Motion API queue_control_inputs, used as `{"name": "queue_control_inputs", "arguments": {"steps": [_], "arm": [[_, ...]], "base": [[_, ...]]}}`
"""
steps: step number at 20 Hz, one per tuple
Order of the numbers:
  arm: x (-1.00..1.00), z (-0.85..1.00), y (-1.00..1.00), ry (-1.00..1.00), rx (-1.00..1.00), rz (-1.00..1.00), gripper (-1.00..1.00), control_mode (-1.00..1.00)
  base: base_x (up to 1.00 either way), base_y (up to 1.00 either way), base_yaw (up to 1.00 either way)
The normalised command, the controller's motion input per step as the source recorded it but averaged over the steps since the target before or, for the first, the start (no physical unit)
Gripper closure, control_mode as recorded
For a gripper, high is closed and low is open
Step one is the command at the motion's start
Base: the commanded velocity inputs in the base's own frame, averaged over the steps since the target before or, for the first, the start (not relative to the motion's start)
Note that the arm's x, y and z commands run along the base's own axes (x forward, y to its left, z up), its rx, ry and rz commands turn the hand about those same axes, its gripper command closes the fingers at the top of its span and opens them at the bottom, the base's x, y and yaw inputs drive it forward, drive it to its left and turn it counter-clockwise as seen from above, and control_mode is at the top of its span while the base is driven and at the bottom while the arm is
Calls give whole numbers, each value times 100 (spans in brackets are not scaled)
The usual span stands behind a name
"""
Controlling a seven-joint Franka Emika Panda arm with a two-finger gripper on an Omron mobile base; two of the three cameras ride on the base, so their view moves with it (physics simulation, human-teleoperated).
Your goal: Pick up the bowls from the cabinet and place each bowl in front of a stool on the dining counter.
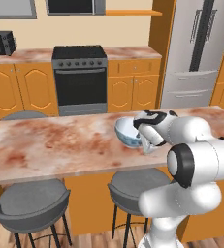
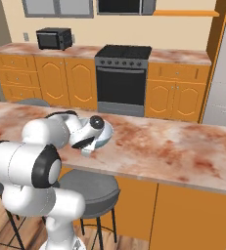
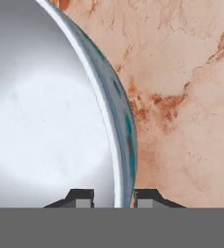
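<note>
The white and blue bowl (image 1: 129,131) sits on the dining counter (image 1: 45,145), above a stool (image 1: 137,186). The gripper (image 3: 113,197) straddles its near rim, one finger inside and one outside, jaws barely apart; lifting straight up should clear it.

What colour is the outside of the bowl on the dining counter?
The round bowl's outside is white with blue patterning, interior plain white; the left base view shows it best.

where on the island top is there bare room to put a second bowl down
The dining counter lies bare from its left end up to the white and blue bowl, above the left stool. In the right base view it is also bare to the bowl's right. Around the bowl it is crowded: the gripper straddles its rim.
</note>
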Motion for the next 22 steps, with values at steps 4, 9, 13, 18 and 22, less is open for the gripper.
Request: {"name": "queue_control_inputs", "arguments": {"steps": [4, 9, 13, 18, 22], "arm": [[0, 6, -1, -1, 0, 0, -100, -100], [-2, 63, -14, -6, 0, 0, -100, -100], [-31, 97, -28, 0, 0, 0, -100, -100], [-65, 90, -32, 1, 0, -1, -100, -100], [-68, 99, -44, 8, 0, -2, -100, -100]], "base": [[0, 0, 0], [0, 0, 0], [0, 0, 0], [0, 0, 0], [0, 0, 0]]}}
